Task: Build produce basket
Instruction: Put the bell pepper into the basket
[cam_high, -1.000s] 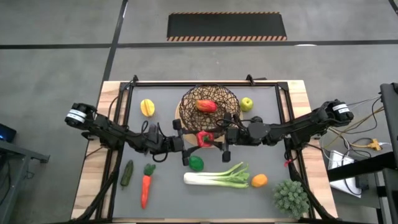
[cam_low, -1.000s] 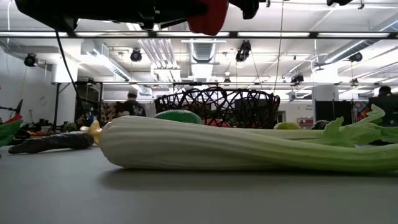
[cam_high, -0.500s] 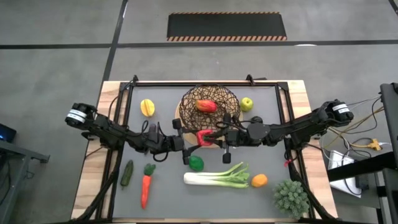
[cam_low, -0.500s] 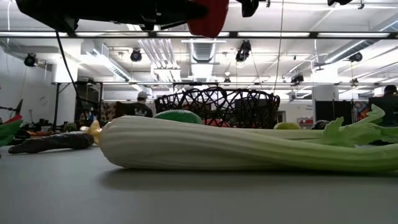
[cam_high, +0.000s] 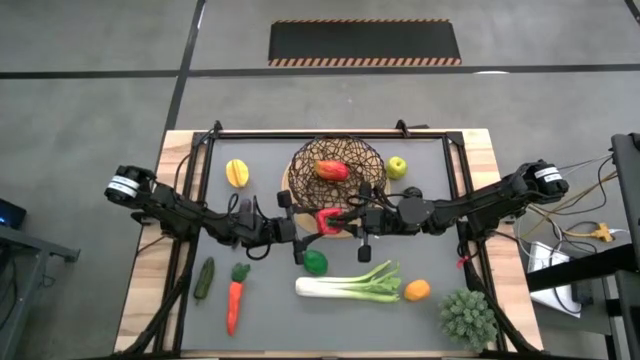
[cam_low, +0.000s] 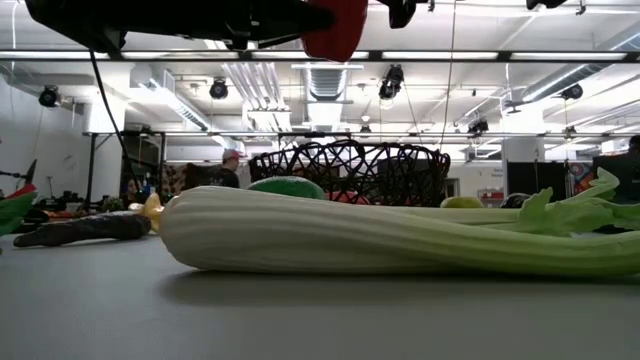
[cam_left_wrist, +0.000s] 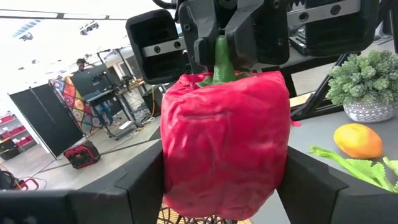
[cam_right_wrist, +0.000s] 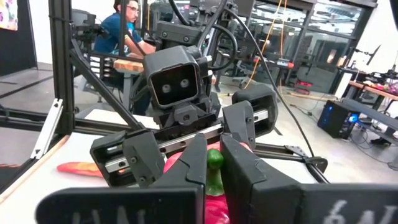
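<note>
Above the grey tabletop, just beside the dark woven-wire basket (cam_high: 336, 168), the left gripper (cam_high: 304, 226) clamped the glossy red toy pepper's (cam_high: 329, 221) sides, while the right gripper (cam_high: 349, 219) pinched its green stem (cam_left_wrist: 221, 59) from opposite.

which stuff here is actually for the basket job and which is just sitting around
For the job:
- basket, one red item already inside
- red pepper, held between the left gripper and right gripper
- star fruit, green apple, leek, orange, carrot, cucumber

Just lying about:
- spiky green plant
</note>
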